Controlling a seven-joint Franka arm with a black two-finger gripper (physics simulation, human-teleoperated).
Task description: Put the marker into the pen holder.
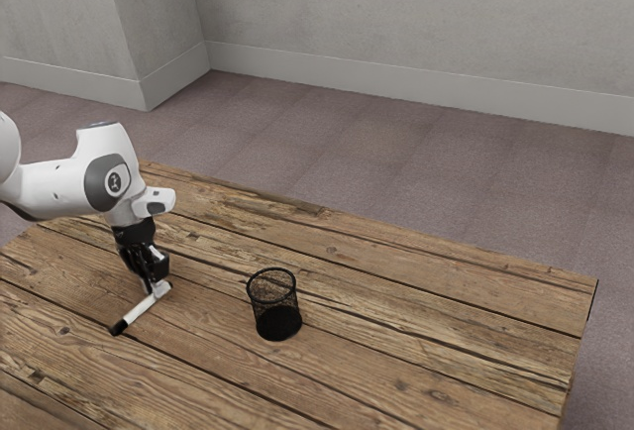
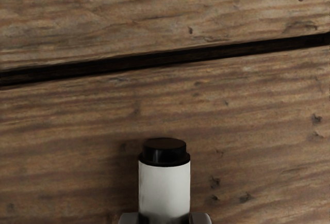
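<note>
In the exterior view, the gripper (image 1: 158,283) is low over the table (image 1: 426,351), at one end of the marker (image 1: 141,312). The marker slants away from it, its black end pointing toward the view's lower left. Whether the marker lies flat on the wood or has a little air under it, I cannot tell. The holder (image 1: 273,305) stands upright on the table, its mouth up, toward the exterior view's right and well apart from both gripper and marker. So the marker is outside the holder, and none of the carrying distance looks covered.

In the wrist view, the marker's white body runs between the fingers (image 2: 200,218), one against each side, so I read the gripper as clamped on it. A black end sticks out beyond the grip, with the wood behind it.

The grasp, then, looks done, and that is roughly the first third of the job. Left to do are a clear lift, the move across to the holder, turning the marker from its lying slant to something nearer upright, lowering an end through the mouth, and letting go. The turn probably matters most: carried crosswise, the marker could catch on the rim or tip the holder.
</note>
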